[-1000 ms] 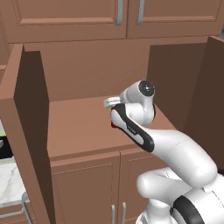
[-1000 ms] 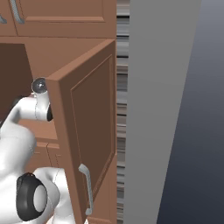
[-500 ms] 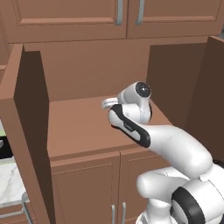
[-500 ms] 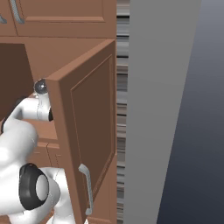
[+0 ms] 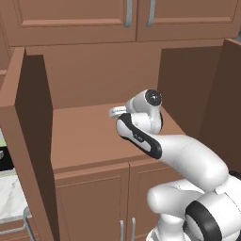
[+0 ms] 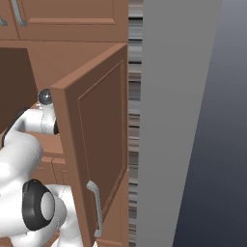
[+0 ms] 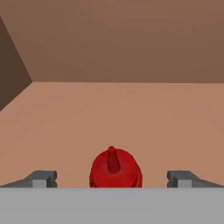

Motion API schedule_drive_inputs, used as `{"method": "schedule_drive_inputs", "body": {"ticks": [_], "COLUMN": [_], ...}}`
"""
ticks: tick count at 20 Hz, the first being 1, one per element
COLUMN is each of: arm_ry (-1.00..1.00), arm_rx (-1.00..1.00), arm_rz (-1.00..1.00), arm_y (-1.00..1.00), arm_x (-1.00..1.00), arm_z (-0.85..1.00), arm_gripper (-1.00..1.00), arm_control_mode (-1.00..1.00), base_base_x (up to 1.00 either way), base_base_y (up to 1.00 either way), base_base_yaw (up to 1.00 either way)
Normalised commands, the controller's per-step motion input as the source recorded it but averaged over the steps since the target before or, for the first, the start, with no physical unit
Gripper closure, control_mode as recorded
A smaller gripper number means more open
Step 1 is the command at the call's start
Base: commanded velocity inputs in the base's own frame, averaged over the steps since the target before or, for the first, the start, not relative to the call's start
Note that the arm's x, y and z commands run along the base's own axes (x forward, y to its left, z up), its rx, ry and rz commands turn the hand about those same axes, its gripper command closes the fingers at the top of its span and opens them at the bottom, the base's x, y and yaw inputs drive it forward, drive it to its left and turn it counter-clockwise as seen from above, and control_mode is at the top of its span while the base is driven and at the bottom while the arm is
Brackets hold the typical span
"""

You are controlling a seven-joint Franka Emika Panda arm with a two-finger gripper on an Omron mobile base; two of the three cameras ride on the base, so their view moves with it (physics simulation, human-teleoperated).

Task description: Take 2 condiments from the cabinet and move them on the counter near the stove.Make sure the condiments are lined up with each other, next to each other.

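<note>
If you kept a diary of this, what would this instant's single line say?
phase: reaching in cabinet | gripper: open, straddling red squeeze bottle | grasp: not yet

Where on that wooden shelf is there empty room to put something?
Bare shelf floor runs from the red squeeze bottle to the back wall and left side wall. It is crowded only low down, where the bottle stands between the open end effector fingers.

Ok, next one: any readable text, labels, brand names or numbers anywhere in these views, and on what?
None can be read.
Red squeeze bottle, seen between the open gripper fingertips: plain red, no label showing.
Cabinet doors and shelf: bare wood, no markings.
Robot arm: white and dark, no lettering.
</note>
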Motion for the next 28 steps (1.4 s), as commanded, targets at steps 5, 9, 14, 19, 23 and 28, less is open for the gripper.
{"method": "schedule_drive_inputs", "body": {"ticks": [5, 9, 14, 19, 23, 28], "arm_ry": [0.00, 0.00, 0.00, 0.01, 0.01, 0.00], "arm_rx": [0.00, 0.00, 0.00, 0.00, 0.00, 0.00], "arm_rz": [0.00, 0.00, 0.00, 0.00, 0.00, 0.00], "arm_y": [0.00, 0.00, 0.00, 0.00, 0.00, 0.00], "arm_x": [0.00, 0.00, 0.00, 0.02, 0.07, 0.10], "arm_z": [-0.05, -0.09, -0.07, -0.12, -0.09, -0.01], "arm_gripper": [-1.00, -1.00, -1.00, -1.00, -1.00, -1.00], "arm_control_mode": [-1.00, -1.00, -1.00, -1.00, -1.00, -1.00], "base_base_x": [0.00, 0.00, 0.00, 0.00, 0.00, 0.00], "base_base_y": [0.00, 0.00, 0.00, 0.00, 0.00, 0.00], "base_base_yaw": [0.00, 0.00, 0.00, 0.00, 0.00, 0.00]}}
